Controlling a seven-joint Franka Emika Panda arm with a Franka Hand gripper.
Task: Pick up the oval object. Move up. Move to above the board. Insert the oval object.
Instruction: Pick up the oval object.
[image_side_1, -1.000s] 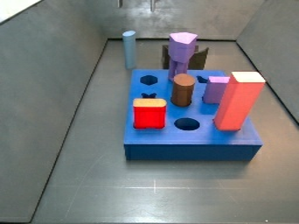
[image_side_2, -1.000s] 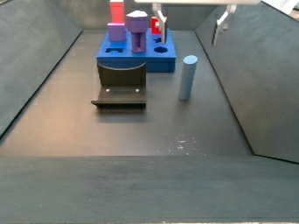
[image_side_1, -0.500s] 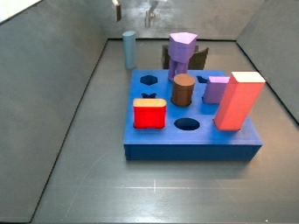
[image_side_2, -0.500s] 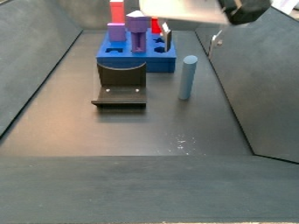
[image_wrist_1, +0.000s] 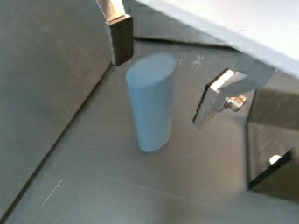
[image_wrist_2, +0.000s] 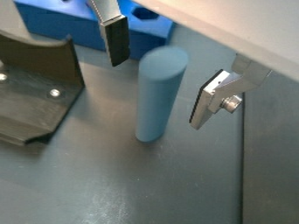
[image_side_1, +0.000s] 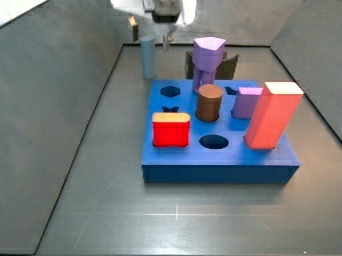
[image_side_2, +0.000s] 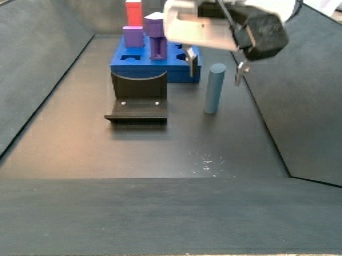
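One oval object (image_wrist_1: 152, 103) stands upright on the floor just beside the board (image_wrist_2: 70, 22), toward the far edge in a side view (image_side_1: 147, 55). Straddling it, the gripper (image_wrist_2: 163, 74) has its fingers spread and touching nothing. Judging from this, an off-centre closing could tip the slim peg, or knock it toward the fixture (image_wrist_2: 30, 87) nearby.

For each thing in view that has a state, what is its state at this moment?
oval object: upright on the floor, between the open fingers, not gripped.
tool: open, lowered around the oval object.
board: flat on the floor, some holes filled, some empty.
fixture: on the floor, holding nothing.
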